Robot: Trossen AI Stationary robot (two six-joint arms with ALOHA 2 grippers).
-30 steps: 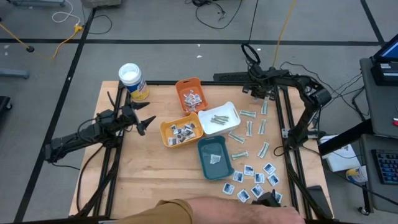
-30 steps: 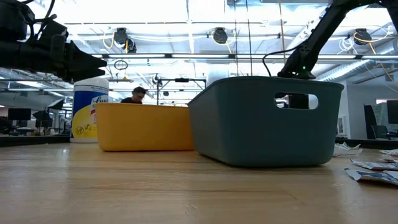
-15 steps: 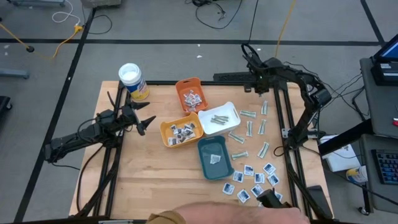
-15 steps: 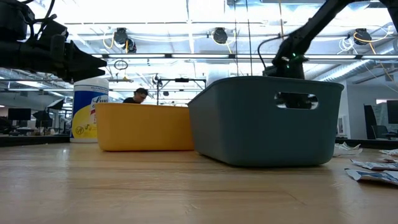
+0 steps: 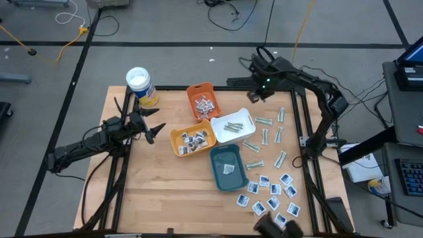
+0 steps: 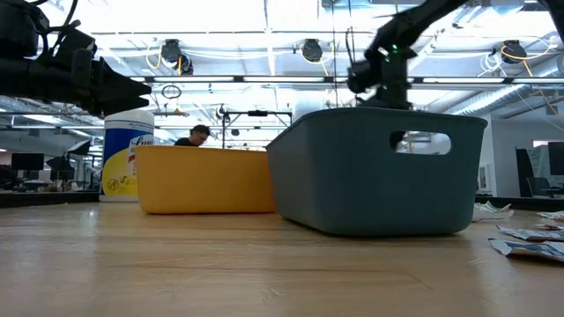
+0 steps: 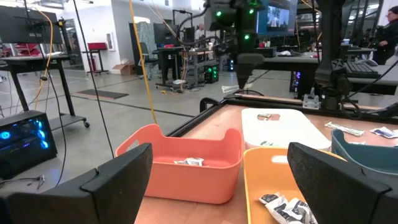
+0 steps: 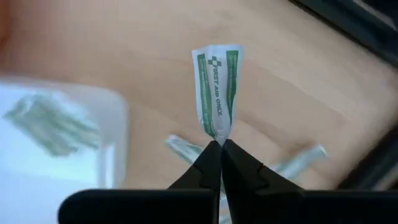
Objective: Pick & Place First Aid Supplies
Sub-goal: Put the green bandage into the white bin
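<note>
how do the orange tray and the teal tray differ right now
The orange tray sits at the far edge of the table; the teal tray sits nearer the middle, below the white tray. The orange tray holds a heap of white packets; the teal tray holds only one pale packet that shows. The teal tray looks somewhat larger. Both are open, rounded rectangular bins standing upright on the wooden table.

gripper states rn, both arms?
Left gripper: open, empty, waiting beside the yellow tray.
Right gripper: shut on a green-printed strip.
</note>
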